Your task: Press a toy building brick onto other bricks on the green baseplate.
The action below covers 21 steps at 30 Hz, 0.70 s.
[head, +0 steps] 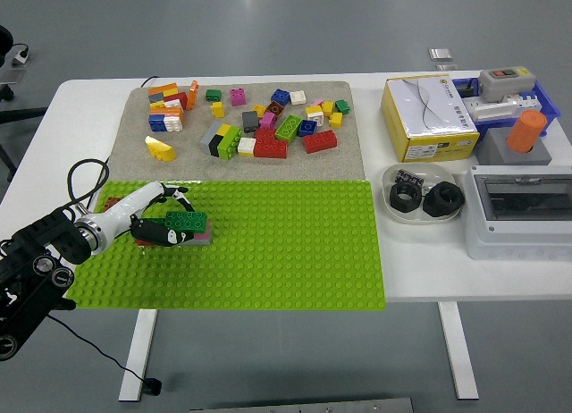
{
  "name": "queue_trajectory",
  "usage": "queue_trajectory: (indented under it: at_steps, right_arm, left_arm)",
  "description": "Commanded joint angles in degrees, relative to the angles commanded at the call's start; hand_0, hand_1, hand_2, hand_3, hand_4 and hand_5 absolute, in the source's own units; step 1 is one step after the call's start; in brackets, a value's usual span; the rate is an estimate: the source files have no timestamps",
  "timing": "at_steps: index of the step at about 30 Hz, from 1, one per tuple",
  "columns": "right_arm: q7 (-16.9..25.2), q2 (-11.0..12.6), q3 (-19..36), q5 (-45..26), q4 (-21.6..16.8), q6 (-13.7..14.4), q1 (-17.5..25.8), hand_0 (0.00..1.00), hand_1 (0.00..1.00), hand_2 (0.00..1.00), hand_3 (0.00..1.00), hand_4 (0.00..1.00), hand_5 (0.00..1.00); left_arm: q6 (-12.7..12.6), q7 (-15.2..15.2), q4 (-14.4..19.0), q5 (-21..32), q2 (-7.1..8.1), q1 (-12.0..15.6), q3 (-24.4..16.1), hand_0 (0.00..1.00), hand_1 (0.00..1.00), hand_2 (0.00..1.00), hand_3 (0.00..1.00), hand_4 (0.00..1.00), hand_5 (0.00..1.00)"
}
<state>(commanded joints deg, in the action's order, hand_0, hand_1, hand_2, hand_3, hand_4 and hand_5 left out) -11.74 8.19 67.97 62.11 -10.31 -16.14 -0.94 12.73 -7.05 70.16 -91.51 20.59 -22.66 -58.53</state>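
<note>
One hand, the left (154, 218), grips a green brick (186, 221) between curled fingers (157, 235), the brick sitting atop a pink brick (202, 237) on the baseplate (286, 252) (left end).

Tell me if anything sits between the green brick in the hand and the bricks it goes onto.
Nothing visible does. The left hand holds the green brick directly on top of the pink brick on the baseplate, with no gap showing.

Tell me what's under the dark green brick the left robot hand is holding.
Under the dark green brick, a pink brick shows at its right edge, on the green baseplate. The left robot hand covers the rest.
</note>
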Motion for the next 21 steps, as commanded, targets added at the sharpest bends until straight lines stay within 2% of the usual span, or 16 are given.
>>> queue_trajectory:
  at_steps: [21]
  right_arm:
    - [-0.1,-0.01,-0.03,-0.04,0.0,-0.03,0.0,0.688,0.658,0.631,0.87,0.635,0.998]
  left_arm:
    - [0.49,0.25,-0.06,-0.29,0.17,0.12,-0.09,0.954,0.963,0.943,0.572,0.572,0.002]
